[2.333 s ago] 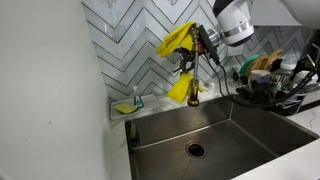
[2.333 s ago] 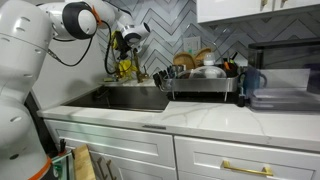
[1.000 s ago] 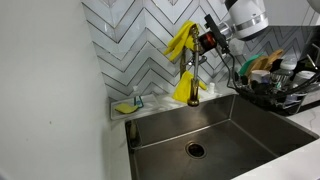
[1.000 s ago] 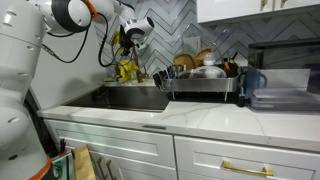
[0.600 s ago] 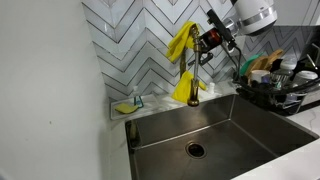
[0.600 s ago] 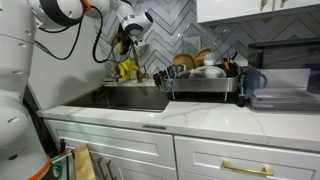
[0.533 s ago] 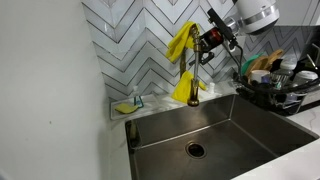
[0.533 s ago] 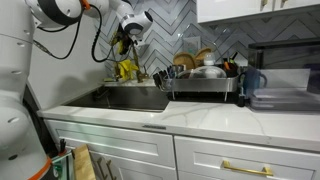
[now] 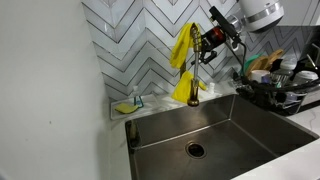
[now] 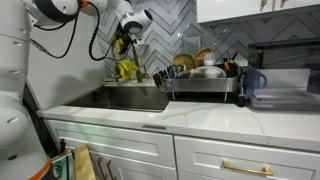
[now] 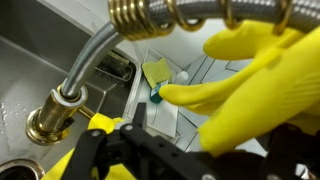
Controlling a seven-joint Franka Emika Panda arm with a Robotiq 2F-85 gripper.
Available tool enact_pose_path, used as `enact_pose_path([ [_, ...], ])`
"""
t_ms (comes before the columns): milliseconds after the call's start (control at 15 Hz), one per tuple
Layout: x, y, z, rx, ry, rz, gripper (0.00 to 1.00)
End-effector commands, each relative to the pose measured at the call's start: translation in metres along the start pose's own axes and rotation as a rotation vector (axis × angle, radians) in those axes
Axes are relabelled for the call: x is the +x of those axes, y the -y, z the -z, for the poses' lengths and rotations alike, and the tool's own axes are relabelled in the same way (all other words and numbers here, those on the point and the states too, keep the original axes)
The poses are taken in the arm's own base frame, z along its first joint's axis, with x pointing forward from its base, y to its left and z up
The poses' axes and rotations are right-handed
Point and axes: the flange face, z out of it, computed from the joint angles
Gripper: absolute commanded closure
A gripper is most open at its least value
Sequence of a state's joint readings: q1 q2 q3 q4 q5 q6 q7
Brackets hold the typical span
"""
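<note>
Jaws of the gripper [image 9: 211, 39] are held wide, empty, at 3 o'clock of the yellow glove [image 9: 183, 48]; release is judged done, clear retreat needed.

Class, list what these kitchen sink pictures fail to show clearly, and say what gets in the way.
Gripper: too small in both exterior views, a dark blur at the wrist view's bottom edge; contact with the yellow glove unclear.
Dish rack: cut off by the frame edge in an exterior view; contents too small.
Small blue thing by the sponge: partly behind a glove finger.
</note>
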State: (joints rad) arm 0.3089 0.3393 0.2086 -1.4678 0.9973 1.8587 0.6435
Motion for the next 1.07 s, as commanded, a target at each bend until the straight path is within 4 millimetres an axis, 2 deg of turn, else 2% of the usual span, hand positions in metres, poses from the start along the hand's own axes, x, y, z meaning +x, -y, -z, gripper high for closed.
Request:
enact_pose_path([
  [0,0.000,0.001,0.000,-0.001,0.000,0.000,0.00],
  [67,0.000,0.001,0.000,-0.001,0.000,0.000,0.00],
  [400,0.007,-0.015,0.022,0.008,-0.125,-0.217,0.00],
  [600,0.012,-0.025,0.031,-0.011,-0.146,-0.307,0.00],
  [1000,0.009,-0.030,0.047,0.032,-0.149,-0.446,0.00],
])
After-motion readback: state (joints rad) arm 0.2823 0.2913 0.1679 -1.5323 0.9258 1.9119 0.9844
